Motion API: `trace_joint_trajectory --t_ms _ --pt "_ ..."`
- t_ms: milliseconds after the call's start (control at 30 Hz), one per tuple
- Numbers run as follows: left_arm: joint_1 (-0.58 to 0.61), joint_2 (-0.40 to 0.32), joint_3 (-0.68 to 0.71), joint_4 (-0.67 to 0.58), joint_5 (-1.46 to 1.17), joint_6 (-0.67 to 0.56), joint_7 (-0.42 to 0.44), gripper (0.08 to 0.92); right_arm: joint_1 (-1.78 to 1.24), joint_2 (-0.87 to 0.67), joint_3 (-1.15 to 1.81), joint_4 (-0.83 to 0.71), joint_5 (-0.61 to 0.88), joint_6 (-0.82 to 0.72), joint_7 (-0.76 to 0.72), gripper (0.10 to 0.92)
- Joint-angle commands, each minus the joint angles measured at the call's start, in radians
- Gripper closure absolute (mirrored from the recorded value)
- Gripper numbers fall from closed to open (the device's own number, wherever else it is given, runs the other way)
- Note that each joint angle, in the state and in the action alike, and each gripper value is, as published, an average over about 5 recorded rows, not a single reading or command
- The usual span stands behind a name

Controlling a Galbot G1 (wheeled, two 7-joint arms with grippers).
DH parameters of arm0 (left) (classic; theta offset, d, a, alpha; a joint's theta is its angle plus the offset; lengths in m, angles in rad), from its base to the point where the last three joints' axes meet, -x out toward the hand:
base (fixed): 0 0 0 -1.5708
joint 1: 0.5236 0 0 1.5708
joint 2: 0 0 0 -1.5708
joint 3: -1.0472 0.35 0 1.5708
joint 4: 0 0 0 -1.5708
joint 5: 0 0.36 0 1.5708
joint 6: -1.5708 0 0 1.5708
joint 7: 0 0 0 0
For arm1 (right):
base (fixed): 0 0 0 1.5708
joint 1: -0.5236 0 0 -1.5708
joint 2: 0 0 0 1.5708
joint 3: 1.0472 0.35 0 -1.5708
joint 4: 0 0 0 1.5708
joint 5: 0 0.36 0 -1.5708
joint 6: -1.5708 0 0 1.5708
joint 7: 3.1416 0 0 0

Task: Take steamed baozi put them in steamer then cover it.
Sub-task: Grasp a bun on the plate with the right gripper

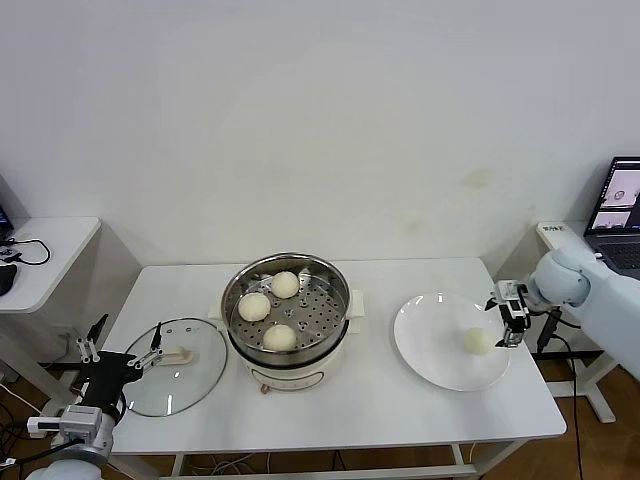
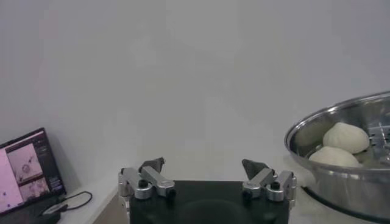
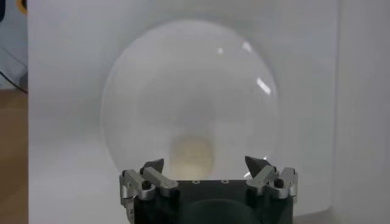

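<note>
The steamer (image 1: pixel 335 280) stands at the table's middle with three baozi (image 1: pixel 285 284) on its perforated tray. One more baozi (image 1: pixel 477 341) lies on the white plate (image 1: pixel 425 345) at the right. My right gripper (image 1: pixel 508 318) is open just right of that baozi, above the plate's rim; in the right wrist view the baozi (image 3: pixel 191 156) lies ahead between the open fingers. My left gripper (image 1: pixel 125 345) is open and empty at the table's left edge by the glass lid (image 1: pixel 185 385). The left wrist view shows the steamer (image 2: pixel 332 182) with two baozi (image 2: pixel 346 137).
The lid's cream handle (image 1: pixel 176 354) points toward my left gripper. A laptop (image 1: pixel 620 215) stands on a side table at the right, and another side table (image 1: pixel 45 255) with cables is at the left. Bare tabletop (image 1: pixel 350 410) lies in front of the steamer.
</note>
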Motion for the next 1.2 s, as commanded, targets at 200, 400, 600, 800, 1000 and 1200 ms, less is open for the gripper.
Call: trace_joint_trajectory --t_ms 200,400,600,800,1000,1200 --pt "0.012 -0.001 -0.013 0.002 -0.001 -0.003 0.0 0.177 -0.112 0.159 0.094 -0.181 -0.092 0.0 -0.001 0.202" --pt "0.015 -0.005 -0.013 0.002 -0.001 -0.003 0.0 0.177 -0.115 0.176 0.093 -0.201 -0.106 -0.003 -0.004 0.202" --pt "0.015 -0.005 -0.011 0.003 0.0 -0.003 0.0 0.177 -0.117 0.182 0.1 -0.225 -0.116 -0.003 -0.003 0.203" --pt "0.015 -0.005 -0.011 0.001 0.001 -0.003 0.0 0.177 -0.117 0.201 0.111 -0.261 -0.112 -0.006 0.007 0.203" --pt "0.017 -0.002 -0.014 0.001 0.0 -0.002 0.0 0.177 -0.11 0.22 0.116 -0.287 -0.115 -0.01 0.006 0.206" --pt "0.02 -0.003 -0.014 0.003 0.001 -0.003 0.0 0.177 -0.108 0.22 0.114 -0.29 -0.13 -0.017 -0.008 0.258"
